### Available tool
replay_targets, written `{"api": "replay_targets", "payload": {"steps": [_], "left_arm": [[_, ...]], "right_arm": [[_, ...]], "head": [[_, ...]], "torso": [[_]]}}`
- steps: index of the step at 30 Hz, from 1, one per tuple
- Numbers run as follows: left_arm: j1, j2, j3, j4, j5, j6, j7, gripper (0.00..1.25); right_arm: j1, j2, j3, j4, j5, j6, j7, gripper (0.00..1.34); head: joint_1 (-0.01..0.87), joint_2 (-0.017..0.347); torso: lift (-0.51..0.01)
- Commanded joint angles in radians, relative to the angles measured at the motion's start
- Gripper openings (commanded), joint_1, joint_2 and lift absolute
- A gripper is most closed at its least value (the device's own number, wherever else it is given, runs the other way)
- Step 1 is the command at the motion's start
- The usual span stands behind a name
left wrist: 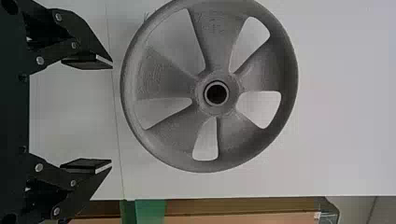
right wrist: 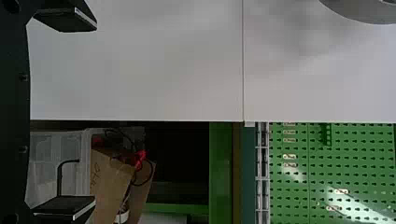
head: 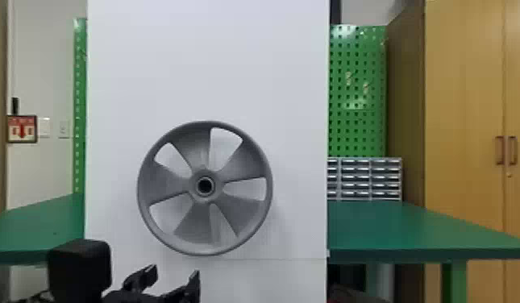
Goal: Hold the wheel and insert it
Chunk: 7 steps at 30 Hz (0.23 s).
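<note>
The left gripper (head: 173,273), part open, and right gripper (right wrist: 96,114), gaping wide, stand apart from the wheel (head: 196,221).

The white panel (head: 206,60) is faced from the robot's head, beyond the arms. The wheel (head: 195,186) is faced more closely from the left wrist. The panel's right edge is covered from the right wrist; green pegboard (head: 357,121) is shared with the head view, part of the wheel with both.
</note>
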Motion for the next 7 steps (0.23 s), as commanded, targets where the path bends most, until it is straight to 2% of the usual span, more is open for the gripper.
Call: {"api": "replay_targets", "payload": {"steps": [1, 7], "left_arm": [[0.0, 0.0, 0.002, -0.001, 0.002, 0.0, 0.0, 0.75], [0.0, 0.0, 0.002, 0.0, 0.002, 0.0, 0.0, 0.75]], "right_arm": [[0.001, 0.0, -0.004, 0.003, 0.0, -0.004, 0.0, 1.34], [0.0, 0.003, -0.01, 0.004, 0.002, -0.006, 0.0, 1.34]], "head": [[0.0, 0.025], [0.0, 0.026]], "torso": [[-0.489], [-0.489]]}}
